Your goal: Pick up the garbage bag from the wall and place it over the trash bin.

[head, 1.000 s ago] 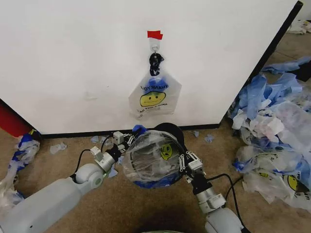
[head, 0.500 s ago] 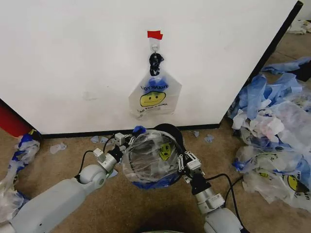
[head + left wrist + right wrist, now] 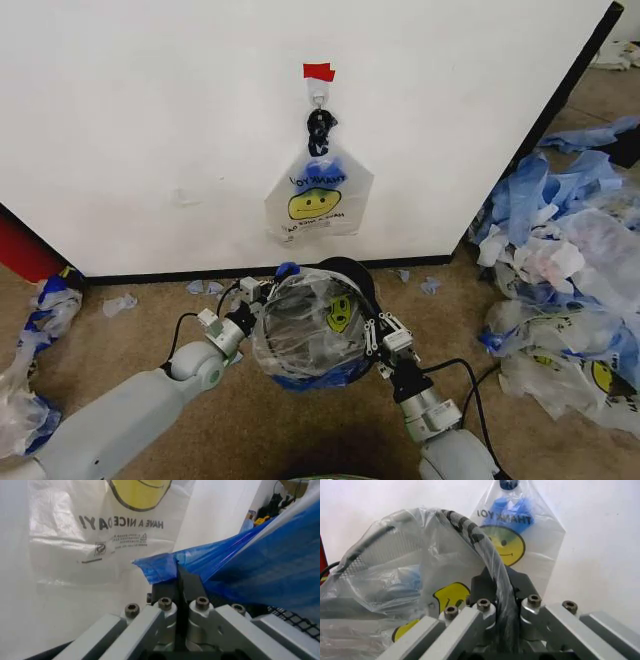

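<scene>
Brown carpet point(image 3: 300, 430) covers the floor, matte and rough, littered with small blue scraps along the base of the wall point(image 3: 150, 120). That wall is a flat white panel edged in black trim, its right edge slanting down toward a heap point(image 3: 565, 270) of crumpled blue and clear plastic bags. A red object point(image 3: 22, 255) shows at the wall's lower left.

On the wall a hook point(image 3: 319, 97) sits under a strip of red tape point(image 3: 319, 72). A spare bag point(image 3: 318, 200) hangs flat from the hook by knotted handles, thin and see-through, with a yellow smiley and dark lettering.

Just below it stands the bin point(image 3: 345, 275), round, of black wire mesh. The bag point(image 3: 310, 325) is draped over the bin's top, glossy and wrinkled, clear with blue at its lower fold and a small smiley facing up.

The left gripper point(image 3: 258, 292) is at the bin's left rim, jaws pinched together on the bag's blue handle point(image 3: 200, 564), which stretches taut from them. The right gripper point(image 3: 378, 335) is at the right rim, jaws closed over bag film and the black rim wire.
</scene>
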{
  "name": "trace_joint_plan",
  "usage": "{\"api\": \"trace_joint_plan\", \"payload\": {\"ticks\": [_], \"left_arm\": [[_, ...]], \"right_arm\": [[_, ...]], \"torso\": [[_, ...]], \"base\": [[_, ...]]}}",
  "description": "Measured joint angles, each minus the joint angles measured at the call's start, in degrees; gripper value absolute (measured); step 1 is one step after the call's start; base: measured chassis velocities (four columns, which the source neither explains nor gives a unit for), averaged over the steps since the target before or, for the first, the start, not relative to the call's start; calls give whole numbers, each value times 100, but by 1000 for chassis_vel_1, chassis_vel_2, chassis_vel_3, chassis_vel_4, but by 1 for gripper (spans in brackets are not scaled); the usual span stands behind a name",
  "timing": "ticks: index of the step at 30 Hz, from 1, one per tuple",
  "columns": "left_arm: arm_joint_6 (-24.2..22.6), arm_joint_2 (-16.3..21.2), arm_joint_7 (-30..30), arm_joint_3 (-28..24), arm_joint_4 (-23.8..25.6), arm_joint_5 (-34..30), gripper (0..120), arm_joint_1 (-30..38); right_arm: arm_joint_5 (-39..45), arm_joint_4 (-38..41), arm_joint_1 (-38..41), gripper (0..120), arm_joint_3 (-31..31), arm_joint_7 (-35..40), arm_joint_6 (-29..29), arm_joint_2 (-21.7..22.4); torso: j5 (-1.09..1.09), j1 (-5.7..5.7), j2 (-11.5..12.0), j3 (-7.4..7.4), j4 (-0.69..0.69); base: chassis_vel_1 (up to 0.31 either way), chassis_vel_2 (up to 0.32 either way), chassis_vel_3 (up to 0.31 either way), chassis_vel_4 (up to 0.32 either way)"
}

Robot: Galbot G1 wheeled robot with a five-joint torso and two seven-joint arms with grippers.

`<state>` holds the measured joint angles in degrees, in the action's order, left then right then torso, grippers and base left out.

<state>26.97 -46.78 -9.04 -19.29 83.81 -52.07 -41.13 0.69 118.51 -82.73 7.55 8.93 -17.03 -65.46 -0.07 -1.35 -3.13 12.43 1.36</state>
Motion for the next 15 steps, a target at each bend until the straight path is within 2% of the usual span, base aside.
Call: {"api": "trace_joint_plan", "payload": {"ticks": [5, 11, 12, 15], "left_arm": [[4, 155, 84, 110, 205, 205, 0, -90], [24, 449, 153, 587, 313, 360, 25, -295], [24, 449, 153, 587, 313, 360, 25, -295], [60, 555, 147, 772, 294, 361, 36, -350]], "right_arm": [[-11, 1, 1, 1, -2, -8, -23, -22], [7, -43, 63, 1, 1, -1, -54, -50], [7, -43, 63, 1, 1, -1, -54, -50], [46, -78, 88, 1, -8, 3, -47, -51]], "torso": [[0, 0, 0, 0, 0], [-1, 0, 0, 0, -2], [-1, 0, 0, 0, -2], [3, 0, 0, 0, 0]], "base": [[0, 0, 0, 0], [0, 0, 0, 0], [0, 0, 0, 0], [0, 0, 0, 0]]}}
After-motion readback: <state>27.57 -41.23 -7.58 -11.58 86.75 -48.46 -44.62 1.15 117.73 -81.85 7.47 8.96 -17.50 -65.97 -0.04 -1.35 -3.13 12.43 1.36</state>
